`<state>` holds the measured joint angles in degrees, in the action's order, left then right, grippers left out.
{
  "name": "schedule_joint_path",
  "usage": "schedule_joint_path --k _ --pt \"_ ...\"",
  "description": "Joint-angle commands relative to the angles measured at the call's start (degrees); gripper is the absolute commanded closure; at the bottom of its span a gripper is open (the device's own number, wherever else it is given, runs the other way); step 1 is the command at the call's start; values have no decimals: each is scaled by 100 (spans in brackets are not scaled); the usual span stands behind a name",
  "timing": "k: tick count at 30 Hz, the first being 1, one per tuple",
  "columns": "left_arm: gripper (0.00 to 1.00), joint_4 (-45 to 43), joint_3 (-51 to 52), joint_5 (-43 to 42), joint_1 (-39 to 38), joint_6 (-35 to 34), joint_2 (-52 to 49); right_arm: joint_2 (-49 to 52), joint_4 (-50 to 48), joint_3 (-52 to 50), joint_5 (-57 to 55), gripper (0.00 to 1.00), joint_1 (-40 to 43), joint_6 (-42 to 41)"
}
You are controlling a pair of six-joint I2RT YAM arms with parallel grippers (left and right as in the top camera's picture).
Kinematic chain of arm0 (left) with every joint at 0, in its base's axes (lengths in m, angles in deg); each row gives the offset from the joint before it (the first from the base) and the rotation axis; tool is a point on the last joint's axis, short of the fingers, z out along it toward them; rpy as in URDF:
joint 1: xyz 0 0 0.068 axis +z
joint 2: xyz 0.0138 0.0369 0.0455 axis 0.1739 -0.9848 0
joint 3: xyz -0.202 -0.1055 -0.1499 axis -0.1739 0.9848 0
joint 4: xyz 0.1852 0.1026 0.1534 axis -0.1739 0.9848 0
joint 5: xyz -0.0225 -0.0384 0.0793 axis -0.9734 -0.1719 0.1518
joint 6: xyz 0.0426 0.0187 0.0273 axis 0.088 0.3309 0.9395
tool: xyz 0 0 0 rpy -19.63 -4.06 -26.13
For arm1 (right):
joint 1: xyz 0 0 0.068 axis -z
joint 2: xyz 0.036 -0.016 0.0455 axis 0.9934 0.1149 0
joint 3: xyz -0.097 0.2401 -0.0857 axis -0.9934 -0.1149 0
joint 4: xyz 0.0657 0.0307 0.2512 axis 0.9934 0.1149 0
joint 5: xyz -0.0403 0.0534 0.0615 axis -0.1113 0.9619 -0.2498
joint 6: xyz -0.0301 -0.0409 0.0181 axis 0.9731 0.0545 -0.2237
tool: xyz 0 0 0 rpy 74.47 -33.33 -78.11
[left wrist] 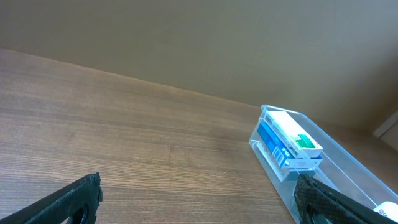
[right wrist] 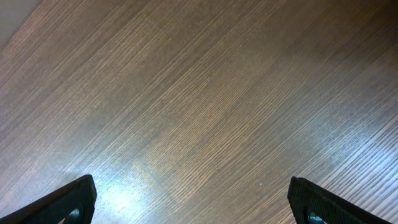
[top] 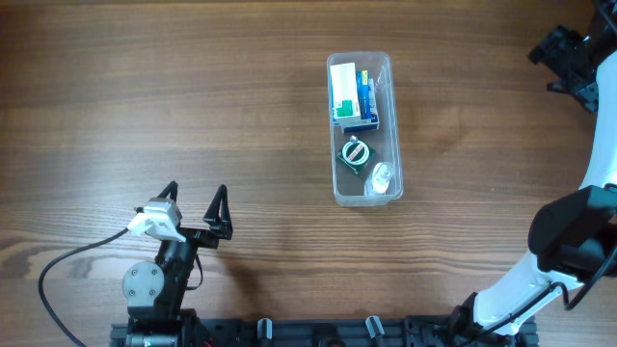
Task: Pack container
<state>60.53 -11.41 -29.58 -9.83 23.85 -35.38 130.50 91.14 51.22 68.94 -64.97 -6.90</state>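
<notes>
The wooden table (top: 145, 96) is the biggest thing seen. The container (top: 384, 135) is stood on it. At the far end of the container, a white and green box (top: 342, 89) is laid touching a blue box (top: 367, 104). Nearer, a round green and white thing (top: 353, 154) is laid in the middle of the container. A small clear bottle (top: 382, 178) with a white cap is laid at the near end.

The left gripper (top: 196, 188) is held well away from the container, to its near left. Its fingers are spread wide and nothing is held. The right gripper (right wrist: 191, 182) is held well away to the container's far right, also spread wide and empty.

Nothing loose is seen outside the container, so the packing is judged to be about done. To do this step well, both arms should be moved only away from the container, so it is not bumped and nothing is tipped out.

Colored print is seen on the boxes, but no words or brand can be read.
</notes>
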Motion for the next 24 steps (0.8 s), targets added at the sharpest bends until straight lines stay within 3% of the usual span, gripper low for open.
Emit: schedule_joint_path --k 1,16,24 --pt "0 33 17 -68 46 68 61 66 -15 15 9 0 -9 -66" --pt "0 33 17 -68 46 68 61 -31 -15 15 9 0 -52 -66" --pt "0 35 17 -68 46 68 61 -1908 -15 15 9 0 -946 -66"
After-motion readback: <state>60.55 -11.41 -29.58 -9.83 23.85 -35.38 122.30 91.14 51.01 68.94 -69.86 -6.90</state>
